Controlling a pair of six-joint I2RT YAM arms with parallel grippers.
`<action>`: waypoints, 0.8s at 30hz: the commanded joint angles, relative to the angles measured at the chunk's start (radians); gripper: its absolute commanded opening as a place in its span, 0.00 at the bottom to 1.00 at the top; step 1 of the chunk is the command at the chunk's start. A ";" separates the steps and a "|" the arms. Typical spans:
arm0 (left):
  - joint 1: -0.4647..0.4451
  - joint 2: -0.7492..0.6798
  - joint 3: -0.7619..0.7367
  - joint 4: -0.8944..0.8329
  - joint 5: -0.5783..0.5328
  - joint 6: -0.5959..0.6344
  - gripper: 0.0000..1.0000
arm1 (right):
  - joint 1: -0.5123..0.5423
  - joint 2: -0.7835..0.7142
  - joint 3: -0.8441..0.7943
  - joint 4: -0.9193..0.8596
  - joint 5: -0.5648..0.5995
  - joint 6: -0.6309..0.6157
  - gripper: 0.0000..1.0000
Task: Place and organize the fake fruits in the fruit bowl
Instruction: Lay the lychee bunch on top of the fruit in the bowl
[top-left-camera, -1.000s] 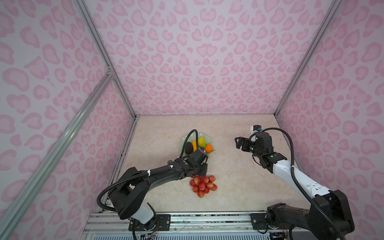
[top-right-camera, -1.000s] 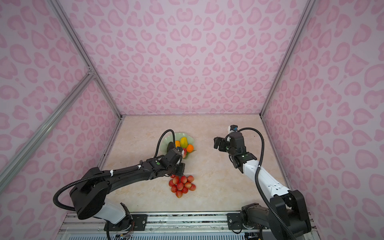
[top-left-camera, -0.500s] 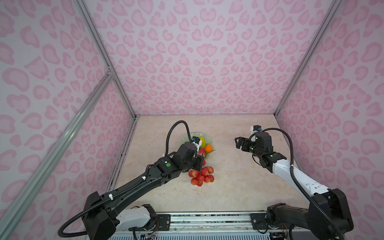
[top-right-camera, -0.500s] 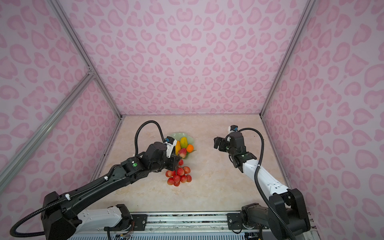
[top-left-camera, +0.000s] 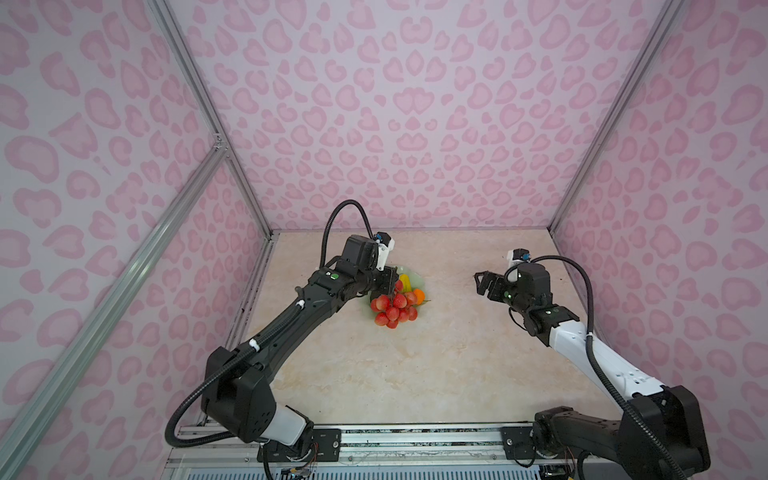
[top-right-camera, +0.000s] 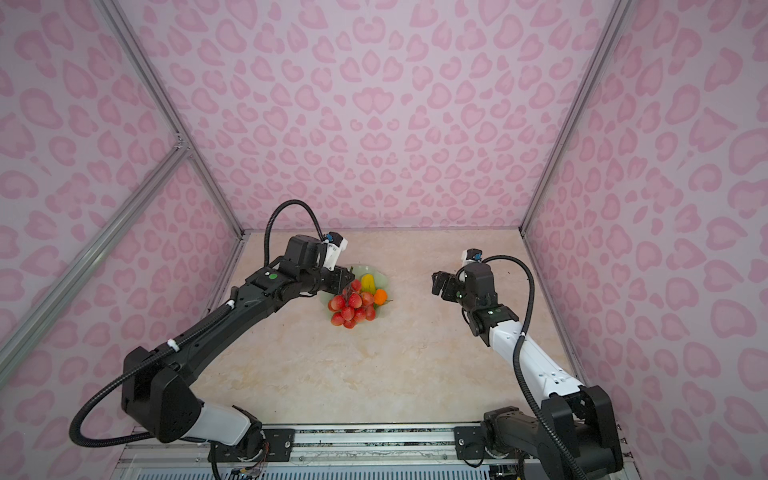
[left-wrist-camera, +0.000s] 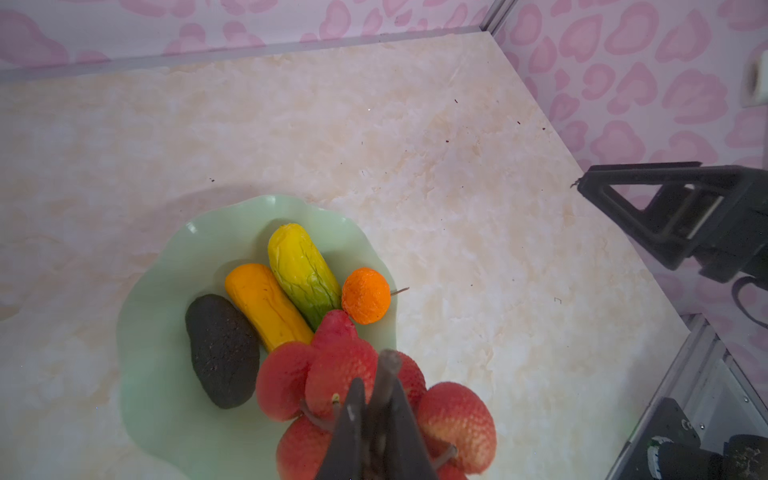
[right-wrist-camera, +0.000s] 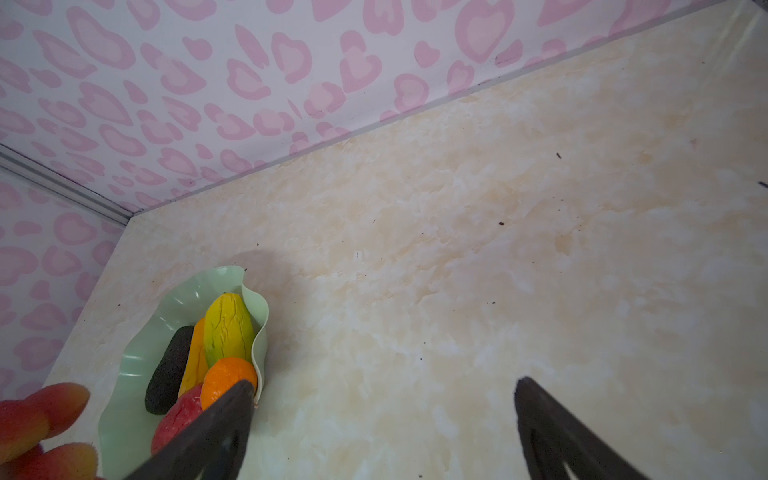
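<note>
Gripping the berries by the stem in tightly clamped left fingers, dangling them half over the bowl rim; risking a tumble onto the table if released here. Hovering right fingers spread wide, empty.

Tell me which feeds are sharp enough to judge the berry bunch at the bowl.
Left wrist view: the berry bunch and left fingers are soft, close to the lens; the bowl is sharp, with small glare spots on its rim. Right wrist view: the right fingers are blurred wedges. Both top views: even light, sharp, but everything is small.
</note>
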 joint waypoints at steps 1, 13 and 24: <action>0.041 0.084 0.030 0.038 0.063 0.015 0.04 | -0.008 -0.003 0.003 -0.001 -0.005 0.000 0.97; 0.067 0.275 0.137 0.082 -0.052 0.006 0.35 | -0.039 0.039 0.058 -0.038 -0.028 -0.011 0.97; 0.067 -0.036 -0.036 0.325 -0.260 0.025 0.97 | -0.068 0.017 0.072 -0.091 0.076 -0.080 0.98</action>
